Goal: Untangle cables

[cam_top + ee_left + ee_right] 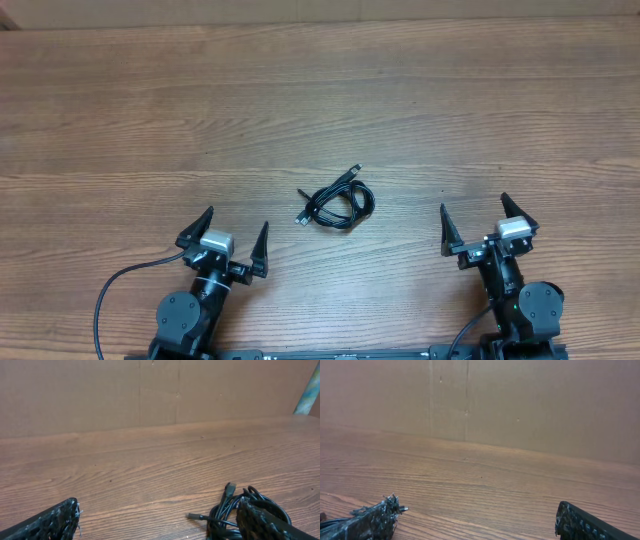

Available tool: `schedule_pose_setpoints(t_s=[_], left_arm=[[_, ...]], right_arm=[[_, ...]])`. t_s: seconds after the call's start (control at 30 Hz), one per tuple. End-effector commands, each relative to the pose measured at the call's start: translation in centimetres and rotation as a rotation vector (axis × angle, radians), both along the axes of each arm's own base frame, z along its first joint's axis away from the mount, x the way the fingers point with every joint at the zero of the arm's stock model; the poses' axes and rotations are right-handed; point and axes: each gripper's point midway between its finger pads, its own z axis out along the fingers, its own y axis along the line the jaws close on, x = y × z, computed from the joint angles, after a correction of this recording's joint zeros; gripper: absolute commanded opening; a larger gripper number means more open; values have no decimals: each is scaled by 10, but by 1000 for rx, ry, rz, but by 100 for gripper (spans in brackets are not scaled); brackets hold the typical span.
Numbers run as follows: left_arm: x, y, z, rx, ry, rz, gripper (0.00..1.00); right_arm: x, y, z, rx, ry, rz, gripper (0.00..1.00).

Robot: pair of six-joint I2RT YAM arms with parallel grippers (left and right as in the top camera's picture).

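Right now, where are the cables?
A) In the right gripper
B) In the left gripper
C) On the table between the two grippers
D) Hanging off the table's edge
C: the cables lie bundled on the table, between the open left gripper and the open right gripper, touching neither.

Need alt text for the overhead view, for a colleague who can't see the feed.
A small tangled bundle of black cables lies near the middle of a wooden table. The left end effector and right end effector flank it nearer the bottom edge, both open and empty.
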Motion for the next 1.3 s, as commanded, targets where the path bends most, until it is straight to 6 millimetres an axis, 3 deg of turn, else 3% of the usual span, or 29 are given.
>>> schedule_pose_setpoints(t_s=[0.0,1.27], left_arm=[[1,3,0,21,-10,15,100],[1,1,-7,28,20,4,100]], right_arm=[[0,-2,-2,-7,-6,-11,100],[0,-2,-2,-7,-6,-11,100]])
